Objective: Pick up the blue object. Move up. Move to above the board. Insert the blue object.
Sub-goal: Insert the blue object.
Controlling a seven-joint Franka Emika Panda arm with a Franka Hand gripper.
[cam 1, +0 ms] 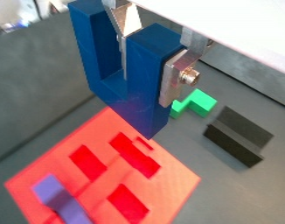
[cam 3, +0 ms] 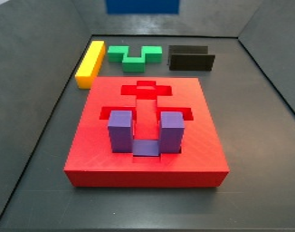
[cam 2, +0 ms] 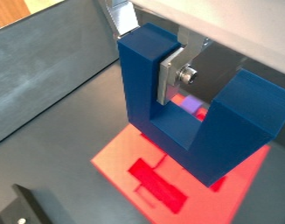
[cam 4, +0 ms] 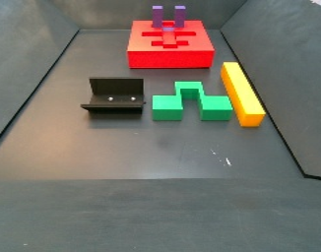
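Observation:
My gripper (cam 1: 151, 54) is shut on one prong of the dark blue U-shaped object (cam 1: 121, 96), prongs pointing up, and holds it well above the red board (cam 1: 169, 179). Both wrist views show this; the gripper (cam 2: 145, 52) pinches the blue object (cam 2: 215, 122) over the board (cam 2: 115, 157). In a side view only the blue object (cam 3: 144, 4) shows, at the picture's far edge, beyond the board (cam 3: 137, 163). The gripper is out of frame in both side views. The board (cam 4: 144, 54) has open red recesses.
A purple U-shaped block (cam 3: 137, 131) stands seated in the board. A green block (cam 4: 190, 103), a yellow bar (cam 4: 241, 92) and the dark fixture (cam 4: 113, 96) lie on the grey floor beside the board. Grey walls ring the floor.

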